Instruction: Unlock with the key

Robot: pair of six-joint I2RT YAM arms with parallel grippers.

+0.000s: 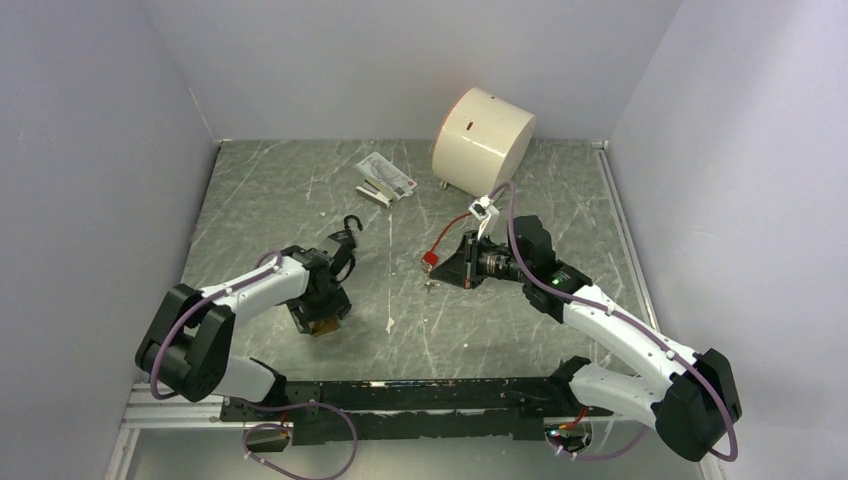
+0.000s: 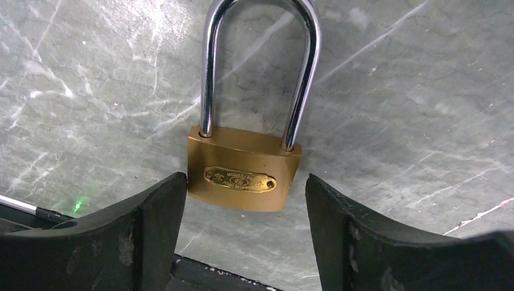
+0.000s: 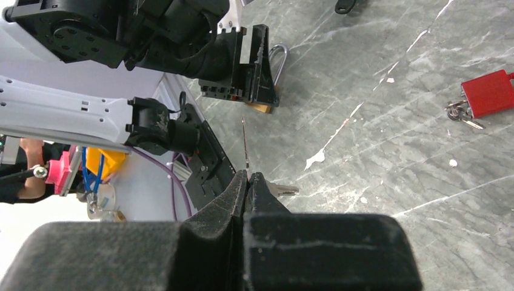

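– Padlock first: where does it lie?

– The brass padlock [image 2: 239,159] lies flat on the grey marbled table [image 1: 520,330], on the left side, near the arm bases. Its steel shackle [image 2: 209,66] is seated in the body at both legs and points away from the wrist camera.

– And the left gripper [image 2: 245,185]?

– It is down over the lock with its jaws spread and one black finger [image 2: 154,209] on each side of the brass body. They hold nothing. The gaps are slim, and on the left side I cannot tell whether the finger touches the brass.

– The right gripper [image 3: 247,179]?

– Its jaws are pressed tight together. A silver key [image 3: 282,189] shows at their tip, seemingly pinched between them, though most of it is hidden by the pads. That gripper is high over the table, well apart from the brass lock and pointing towards it.

– Anything else nearby?

– A red padlock [image 3: 488,92] with a small bunch of keys lies below and to one side of the right gripper. Farther back are a cream cylinder [image 1: 483,140], a packaged item [image 1: 385,180] and a black hook [image 1: 351,228].
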